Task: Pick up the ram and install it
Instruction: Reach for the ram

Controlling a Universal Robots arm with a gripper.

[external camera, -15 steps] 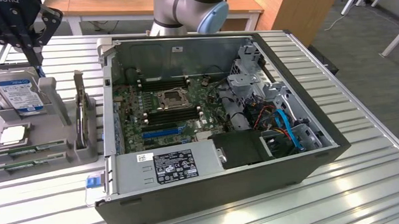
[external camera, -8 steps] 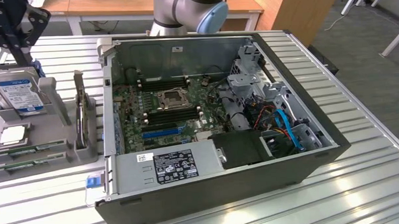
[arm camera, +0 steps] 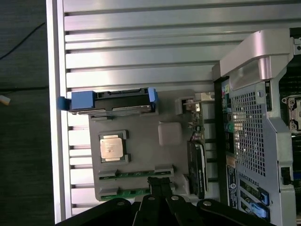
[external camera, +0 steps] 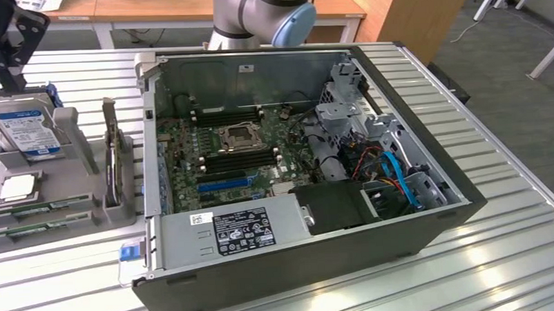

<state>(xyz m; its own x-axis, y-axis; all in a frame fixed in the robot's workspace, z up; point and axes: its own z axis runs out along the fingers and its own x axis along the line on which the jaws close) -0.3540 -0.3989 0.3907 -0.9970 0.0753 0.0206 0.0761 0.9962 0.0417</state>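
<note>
Ram flat in the gray tray, hand right over its end, fingers together and empty

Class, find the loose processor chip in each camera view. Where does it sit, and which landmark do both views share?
Exterior view: the processor chip lies on the grey tray at the exterior view's left, between the hard drive and the memory sticks.
Wrist view: processor chip on that tray, between hard drive and memory sticks.
Shared landmark: the blue-trimmed hard drive.
</note>
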